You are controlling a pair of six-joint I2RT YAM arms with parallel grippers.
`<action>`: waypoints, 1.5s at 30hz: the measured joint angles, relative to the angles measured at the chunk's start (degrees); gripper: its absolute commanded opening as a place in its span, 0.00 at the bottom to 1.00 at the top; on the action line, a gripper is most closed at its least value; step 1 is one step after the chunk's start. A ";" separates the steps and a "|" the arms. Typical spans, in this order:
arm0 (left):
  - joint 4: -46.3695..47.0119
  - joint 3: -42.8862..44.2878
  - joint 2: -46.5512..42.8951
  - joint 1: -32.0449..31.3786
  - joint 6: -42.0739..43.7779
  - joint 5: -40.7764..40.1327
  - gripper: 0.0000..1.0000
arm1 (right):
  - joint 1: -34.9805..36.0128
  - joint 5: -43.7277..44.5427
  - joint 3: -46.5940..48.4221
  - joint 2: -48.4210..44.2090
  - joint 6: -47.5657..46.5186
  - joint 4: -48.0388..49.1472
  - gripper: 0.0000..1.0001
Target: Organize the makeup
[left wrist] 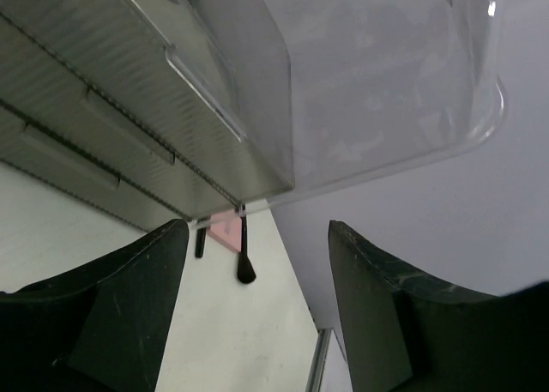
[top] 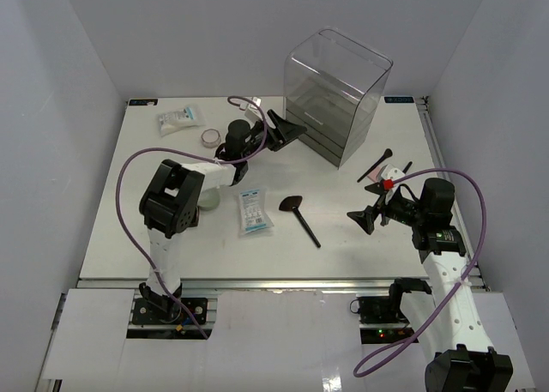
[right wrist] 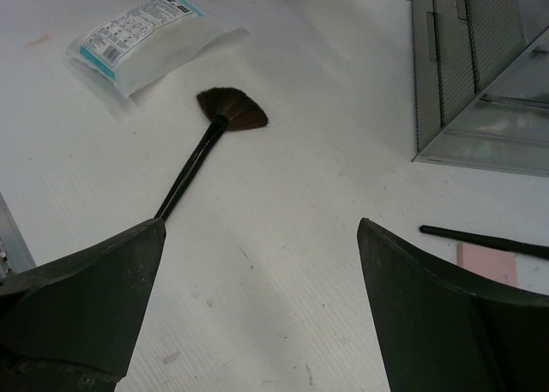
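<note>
On white desk [top: 171, 246]: clear plastic box with grey drawers [top: 339, 92], far right. left end effector [top: 288, 128] raised by the drawer face, jaws well apart, empty. right end effector [top: 362, 220] near right, spread wide, empty. White-and-blue flat packets: mid packet [top: 254, 212], far-left packet [top: 178, 117]. Black fan brush [top: 303, 222] just right of mid packet. Slim black brush [top: 375, 165] by pink rectangular palette [right wrist: 487, 263], right of box. Round pale compact [top: 210, 137] far centre-left.

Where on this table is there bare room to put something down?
The near strip of table, in front of the middle packet and fan brush, is bare. So is the left margin, nearer than the far packet. Crowded: right of the clear box, where a slim brush, pink palette and the right gripper cluster.
</note>
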 measured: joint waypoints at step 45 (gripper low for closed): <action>-1.92 25.60 20.15 -1.39 -11.03 -4.72 0.16 | -0.02 -1.64 0.00 0.76 -1.31 -0.04 0.95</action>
